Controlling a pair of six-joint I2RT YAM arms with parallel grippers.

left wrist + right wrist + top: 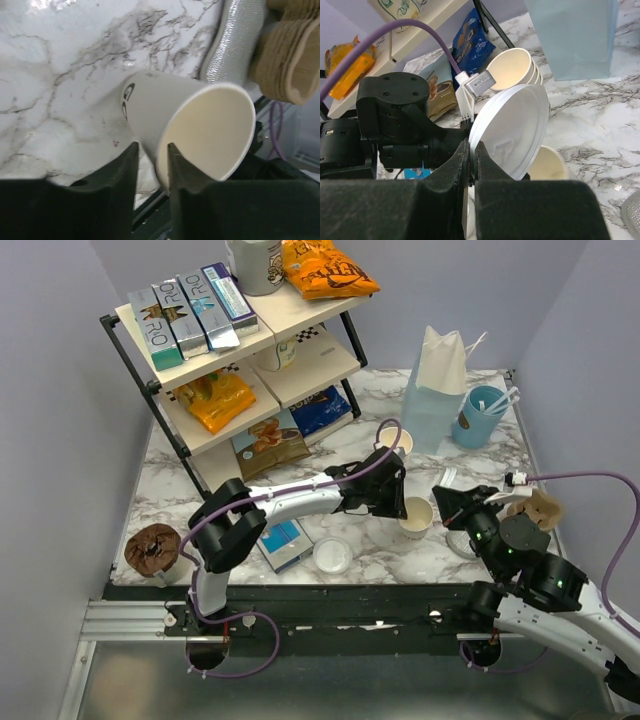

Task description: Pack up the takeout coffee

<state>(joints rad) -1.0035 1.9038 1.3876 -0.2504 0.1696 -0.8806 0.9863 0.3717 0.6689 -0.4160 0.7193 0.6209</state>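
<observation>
The takeout coffee's cup (417, 517), a single cream paper cup with no lid on it, stands on the marble near the middle. My left gripper (403, 508) reaches it from the left. In the left wrist view the jaws straddle the wall of the cup (210, 125), one finger inside the rim and one outside. The left gripper (151, 146) is closing, with marble showing beside the outer finger. My right gripper (464, 506) is just right of the cup. In the right wrist view this gripper (473, 142) is shut on the edge of a round white lid (512, 130), held on edge above the cup (547, 162).
A stack of lidless cups (395, 440) stands behind the left gripper, with a light blue paper bag (435, 390) and a blue tub (483, 415) beyond. A loose white lid (333, 555) and a blue packet (285, 540) lie near the front. A snack shelf (230, 350) stands at the left and brown cardboard carriers (535, 508) lie at the right.
</observation>
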